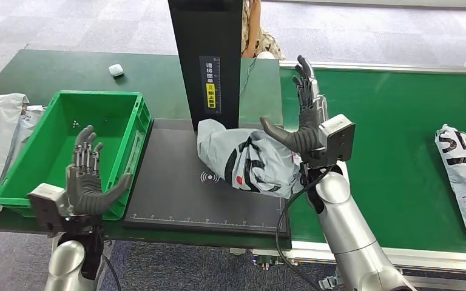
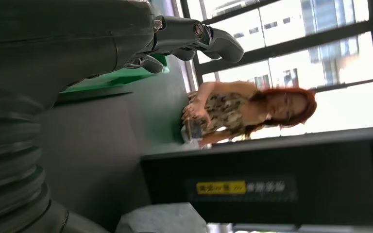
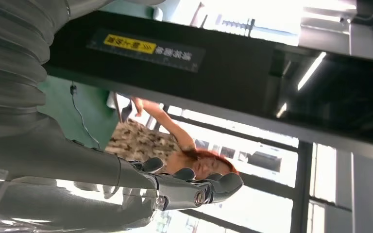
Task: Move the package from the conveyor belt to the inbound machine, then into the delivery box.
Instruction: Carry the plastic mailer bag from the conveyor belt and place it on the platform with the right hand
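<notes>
Green conveyor belt (image 1: 400, 121), carpeted floor (image 1: 67, 24); left hand (image 1: 88, 182), right hand (image 1: 303, 115) spread, empty.

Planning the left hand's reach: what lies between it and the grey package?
In the head view, just the green box's near corner and bare black scanner platform.

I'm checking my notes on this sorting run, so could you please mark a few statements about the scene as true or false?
1. The grey package lies on the black scanner platform. True.
2. The right hand grips the package. False: its fingers are spread beside the package, holding nothing.
3. The green crate holds a package. False: only a few tiny specks lie in it.
4. The left hand is open over the crate's near edge. True.
5. Another white package lies on the green conveyor belt. True.
</notes>
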Action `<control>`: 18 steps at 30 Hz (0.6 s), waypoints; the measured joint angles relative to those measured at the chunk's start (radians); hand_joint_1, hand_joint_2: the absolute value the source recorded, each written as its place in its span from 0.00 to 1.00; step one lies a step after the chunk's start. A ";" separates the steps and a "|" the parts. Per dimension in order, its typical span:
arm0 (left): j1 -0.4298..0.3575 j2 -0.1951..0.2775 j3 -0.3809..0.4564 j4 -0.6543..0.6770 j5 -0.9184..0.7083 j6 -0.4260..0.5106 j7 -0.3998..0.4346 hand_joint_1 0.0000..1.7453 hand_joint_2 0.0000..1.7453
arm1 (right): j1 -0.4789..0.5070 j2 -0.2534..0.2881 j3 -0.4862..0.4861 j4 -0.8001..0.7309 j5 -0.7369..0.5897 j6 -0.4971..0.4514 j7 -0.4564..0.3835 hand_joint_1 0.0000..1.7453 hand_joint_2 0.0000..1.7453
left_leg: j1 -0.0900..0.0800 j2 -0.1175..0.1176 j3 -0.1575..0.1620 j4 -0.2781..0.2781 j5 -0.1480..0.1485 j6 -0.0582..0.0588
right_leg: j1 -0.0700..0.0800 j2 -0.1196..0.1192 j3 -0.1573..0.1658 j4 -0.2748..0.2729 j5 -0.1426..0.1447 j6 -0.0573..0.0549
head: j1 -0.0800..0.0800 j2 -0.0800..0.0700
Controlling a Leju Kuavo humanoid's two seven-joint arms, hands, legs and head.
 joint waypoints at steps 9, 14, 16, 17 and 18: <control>-0.063 0.043 -0.180 0.114 -0.261 -0.063 0.082 0.00 1.00 | 0.002 0.018 -0.037 -0.019 0.091 0.101 0.164 0.00 1.00 | 0.000 0.000 0.000 0.000 0.000 0.000 | 0.000 0.000 0.000 0.000 0.000 0.000 | 0.000 0.000; -0.095 0.058 -0.218 0.192 -0.289 -0.078 0.091 0.00 1.00 | -0.001 0.032 -0.048 0.003 0.138 0.083 0.147 0.00 1.00 | 0.000 0.000 0.000 0.000 0.000 0.000 | 0.000 0.000 0.000 0.000 0.000 0.000 | 0.000 0.000; -0.108 0.063 -0.236 0.213 -0.317 -0.083 0.096 0.00 1.00 | 0.000 0.035 -0.057 0.002 0.137 0.082 0.145 0.00 1.00 | 0.000 0.000 0.000 0.000 0.000 0.000 | 0.000 0.000 -0.001 0.000 0.000 0.000 | 0.000 0.000; -0.114 0.066 -0.247 0.222 -0.339 -0.078 0.101 0.00 1.00 | 0.001 0.037 -0.062 0.001 0.137 0.081 0.146 0.00 1.00 | 0.000 0.000 0.000 0.000 0.000 0.000 | 0.000 0.000 -0.001 0.000 0.000 0.000 | 0.000 0.000; -0.120 0.068 -0.260 0.230 -0.373 -0.069 0.106 0.00 1.00 | 0.001 0.037 -0.067 0.000 0.135 0.081 0.146 0.00 1.00 | 0.000 0.000 0.000 0.000 0.000 0.000 | 0.000 0.000 -0.001 0.000 0.000 0.000 | 0.000 0.000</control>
